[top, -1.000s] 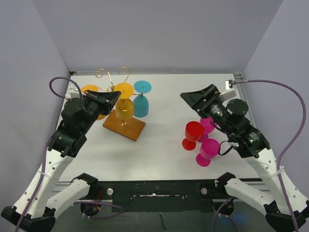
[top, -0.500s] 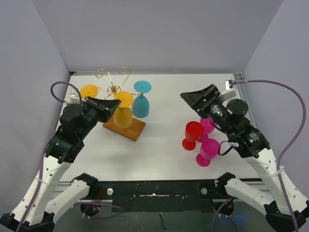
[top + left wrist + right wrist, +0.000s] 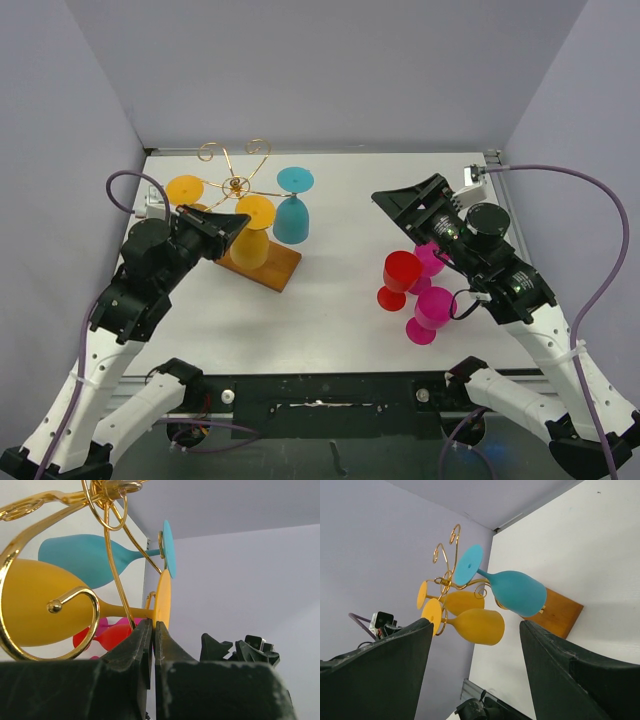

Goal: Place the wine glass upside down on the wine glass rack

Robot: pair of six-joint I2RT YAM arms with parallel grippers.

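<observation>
White table is carrying the wine glass rack on its wooden base; right of the rack, well apart, a red glass and two magenta glasses are standing clustered.

top: overhead, down | L wrist: rack close | R wrist: rack farther

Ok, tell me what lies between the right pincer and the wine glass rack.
Top view: from the right pincer, bare table, then the teal glass hanging on the wine glass rack.
</observation>
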